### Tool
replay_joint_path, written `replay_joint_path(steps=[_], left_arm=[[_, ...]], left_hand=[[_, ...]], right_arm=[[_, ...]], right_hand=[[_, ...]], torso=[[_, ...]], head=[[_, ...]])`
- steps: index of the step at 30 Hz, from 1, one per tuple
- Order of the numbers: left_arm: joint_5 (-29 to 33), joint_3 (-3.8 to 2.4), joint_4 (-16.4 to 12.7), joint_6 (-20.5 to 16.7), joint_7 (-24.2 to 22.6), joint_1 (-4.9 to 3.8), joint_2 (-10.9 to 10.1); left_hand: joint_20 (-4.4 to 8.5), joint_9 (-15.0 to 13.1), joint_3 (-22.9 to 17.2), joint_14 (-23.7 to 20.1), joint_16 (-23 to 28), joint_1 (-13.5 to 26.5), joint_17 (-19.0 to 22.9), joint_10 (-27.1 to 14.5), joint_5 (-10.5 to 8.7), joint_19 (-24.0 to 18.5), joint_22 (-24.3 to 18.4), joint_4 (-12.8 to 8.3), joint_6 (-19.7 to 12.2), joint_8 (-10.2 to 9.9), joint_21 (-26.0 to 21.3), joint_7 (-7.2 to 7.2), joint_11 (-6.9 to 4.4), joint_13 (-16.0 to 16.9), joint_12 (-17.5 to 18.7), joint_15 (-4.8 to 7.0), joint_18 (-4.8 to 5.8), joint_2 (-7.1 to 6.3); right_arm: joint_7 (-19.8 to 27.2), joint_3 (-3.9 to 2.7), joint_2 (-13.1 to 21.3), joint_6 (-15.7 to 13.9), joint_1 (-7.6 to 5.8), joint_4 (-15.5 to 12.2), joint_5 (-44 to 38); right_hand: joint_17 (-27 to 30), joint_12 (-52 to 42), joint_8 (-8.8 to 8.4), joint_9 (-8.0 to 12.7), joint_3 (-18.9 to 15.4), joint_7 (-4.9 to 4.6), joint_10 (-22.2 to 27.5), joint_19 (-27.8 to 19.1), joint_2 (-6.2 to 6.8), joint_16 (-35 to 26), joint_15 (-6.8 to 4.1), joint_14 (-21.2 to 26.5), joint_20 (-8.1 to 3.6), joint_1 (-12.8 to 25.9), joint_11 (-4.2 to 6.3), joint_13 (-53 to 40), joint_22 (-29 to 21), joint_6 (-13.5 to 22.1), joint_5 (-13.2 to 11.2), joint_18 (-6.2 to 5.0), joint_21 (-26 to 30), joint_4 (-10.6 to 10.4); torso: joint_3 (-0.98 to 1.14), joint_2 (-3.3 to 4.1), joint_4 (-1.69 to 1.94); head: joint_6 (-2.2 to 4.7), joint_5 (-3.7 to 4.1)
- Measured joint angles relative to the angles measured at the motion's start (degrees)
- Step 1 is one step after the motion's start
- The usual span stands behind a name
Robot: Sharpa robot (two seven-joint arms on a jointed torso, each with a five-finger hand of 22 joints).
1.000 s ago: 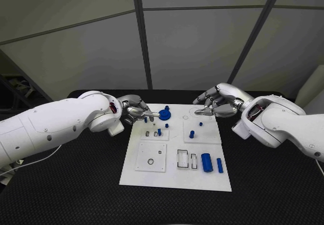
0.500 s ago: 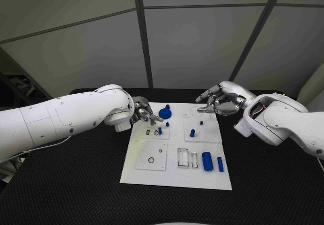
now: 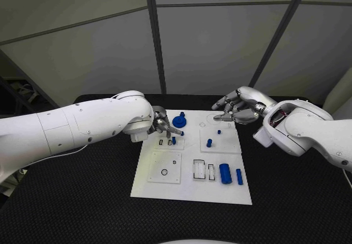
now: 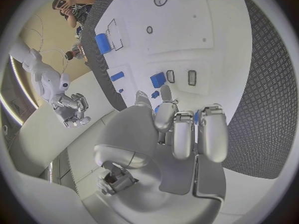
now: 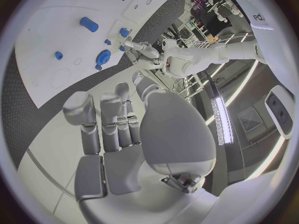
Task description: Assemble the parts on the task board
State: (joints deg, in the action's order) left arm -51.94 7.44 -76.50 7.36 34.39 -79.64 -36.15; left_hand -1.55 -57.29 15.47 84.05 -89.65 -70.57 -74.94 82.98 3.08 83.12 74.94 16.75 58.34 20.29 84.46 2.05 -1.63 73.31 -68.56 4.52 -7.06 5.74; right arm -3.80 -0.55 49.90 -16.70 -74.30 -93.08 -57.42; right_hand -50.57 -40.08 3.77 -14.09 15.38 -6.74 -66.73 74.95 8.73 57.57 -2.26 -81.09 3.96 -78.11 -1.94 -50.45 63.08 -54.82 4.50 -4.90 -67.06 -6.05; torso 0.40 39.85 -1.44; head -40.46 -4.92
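The white task board [image 3: 192, 190] lies mid-table. My left hand [image 3: 164, 125] hangs over its far left part, fingers curled together and pointing down beside a round blue gear-like part [image 3: 179, 122] and a small blue peg [image 3: 175, 140] by two slots. In the left wrist view a bit of blue [image 4: 196, 116] shows between the fingers [image 4: 184, 134]; I cannot tell whether it is held. My right hand [image 3: 235, 110] hovers over the far right corner, fingers loosely spread, holding nothing. Two blue pegs [image 3: 209, 144] stand right of centre. A thick blue cylinder [image 3: 225, 175] and a thin one [image 3: 239, 177] lie near the front right.
Black ribbed matting [image 3: 81, 203] covers the table around the board. Rectangular cut-outs [image 3: 199, 171] and a raised square plate with a hole [image 3: 164, 170] sit on the near half. The right wrist view shows the gear [image 5: 103, 58] and my left hand [image 5: 140, 51] beyond it.
My left hand has moved over the board's far left part, down toward the small peg and slots, its arm swinging in. The right hand has barely moved.
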Motion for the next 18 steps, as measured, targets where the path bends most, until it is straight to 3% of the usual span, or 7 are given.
replay_joint_path(steps=[10, 18], left_arm=[[-0.92, 0.03, 0.61, 0.8, 0.99, -0.01, 1.3], [-1.35, 0.05, 1.01, 1.34, 1.41, -0.01, 1.86]], left_hand=[[0.0, -0.58, 0.17, 0.0, 0.0, 0.0, 0.0, -0.02, 0.0, -0.01, -0.01, -0.17, -0.42, 0.0, 0.0, 0.0, 0.01, 0.0, -0.26, 0.0, 0.0, 0.0], [0.0, -0.68, -0.07, 0.0, 0.0, -0.02, 0.01, -0.05, 0.0, -0.01, -0.01, -0.41, -1.24, -1.16, 0.0, 0.42, 0.04, 0.0, -0.35, -0.01, 0.0, -0.02]], right_arm=[[-0.25, 0.0, -0.15, -0.15, 0.0, 0.15, -0.08], [-0.33, 0.0, -0.36, -0.22, 0.0, 0.27, -0.12]], right_hand=[[-0.19, 0.22, 0.0, 0.0, 0.18, 0.0, 0.0, 0.21, 0.0, 0.0, 0.0, 0.0, 0.21, 0.0, 0.0, 0.11, 0.06, 0.0, 0.24, 0.01, 0.0, -0.18], [-0.18, 0.22, 0.0, -0.05, 0.18, 0.0, 0.0, 0.21, 0.0, 0.0, 0.0, 0.0, 0.22, 0.0, 0.0, 0.21, 0.06, 0.0, 0.28, 0.01, 0.0, -0.18]], torso=[[-0.04, 0.01, 0.04], [-0.04, 0.01, 0.03]], head=[[-0.3, -0.15], [-0.64, -0.1]])
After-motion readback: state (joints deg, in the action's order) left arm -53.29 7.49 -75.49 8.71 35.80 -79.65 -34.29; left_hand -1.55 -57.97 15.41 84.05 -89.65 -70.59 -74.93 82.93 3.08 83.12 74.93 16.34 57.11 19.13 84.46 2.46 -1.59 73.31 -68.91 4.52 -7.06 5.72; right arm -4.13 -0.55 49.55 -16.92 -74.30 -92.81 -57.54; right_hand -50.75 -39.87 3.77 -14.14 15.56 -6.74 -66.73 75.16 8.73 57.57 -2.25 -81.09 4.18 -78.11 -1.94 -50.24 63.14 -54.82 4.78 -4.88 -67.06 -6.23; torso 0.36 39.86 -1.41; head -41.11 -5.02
